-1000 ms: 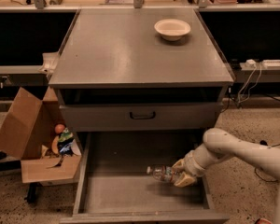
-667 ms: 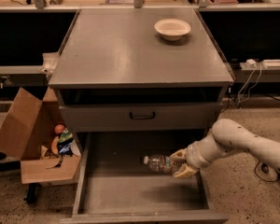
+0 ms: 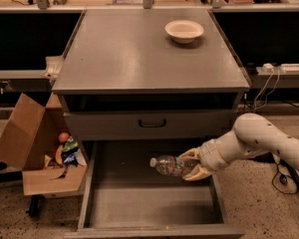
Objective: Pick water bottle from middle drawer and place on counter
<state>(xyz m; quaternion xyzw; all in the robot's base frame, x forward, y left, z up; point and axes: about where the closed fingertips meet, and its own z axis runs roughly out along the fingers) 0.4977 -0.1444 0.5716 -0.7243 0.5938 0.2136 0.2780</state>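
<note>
The water bottle [image 3: 168,165] is clear crinkled plastic with a white cap pointing left. It lies sideways in my gripper [image 3: 193,164], which is shut on its base end and holds it above the floor of the open middle drawer [image 3: 149,205]. My pale arm reaches in from the right. The counter [image 3: 139,49] is the broad grey top of the cabinet, above and behind the gripper.
A cream bowl [image 3: 184,31] sits on the counter's back right. A closed grey drawer front with a black handle [image 3: 152,124] is just above the open drawer. An open cardboard box [image 3: 37,148] with snacks stands at the left. Cables lie at the right.
My gripper has lifted the water bottle up from the drawer floor. The arm has risen and pulled slightly back toward the cabinet.
</note>
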